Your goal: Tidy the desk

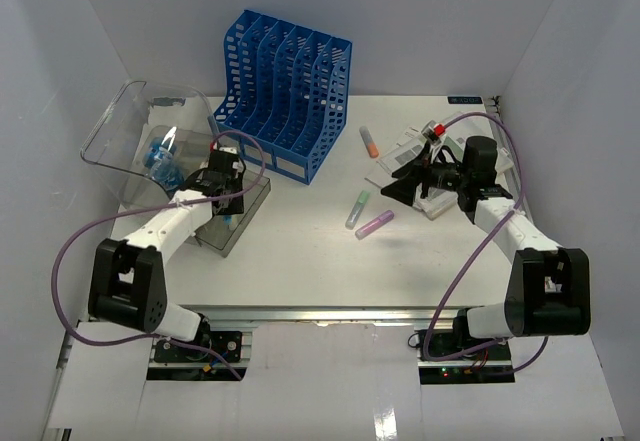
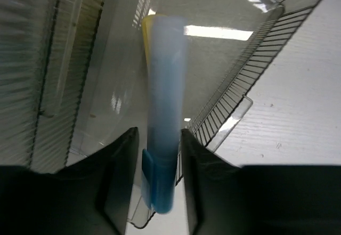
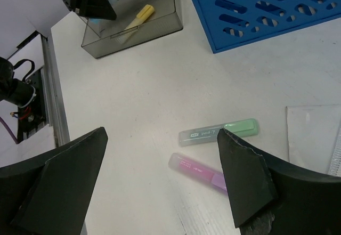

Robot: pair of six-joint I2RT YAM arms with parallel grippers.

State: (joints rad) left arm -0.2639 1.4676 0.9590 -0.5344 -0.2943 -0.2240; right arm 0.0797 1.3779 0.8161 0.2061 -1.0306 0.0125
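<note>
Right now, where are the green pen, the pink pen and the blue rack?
green pen [image 3: 218, 131]: right wrist view, mid-barrel.
pink pen [image 3: 198, 171]: right wrist view, mid-barrel.
blue rack [image 1: 285, 91]: top view, middle dividers.

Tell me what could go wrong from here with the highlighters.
1. The blue highlighter sits loosely between the fingers of the left gripper, close to the rim of the grey tray. If dropped here, it might catch the rim and land outside.
2. The green highlighter and pink highlighter lie close together beneath the open right gripper. Closing on one may knock the other, which could roll.
</note>
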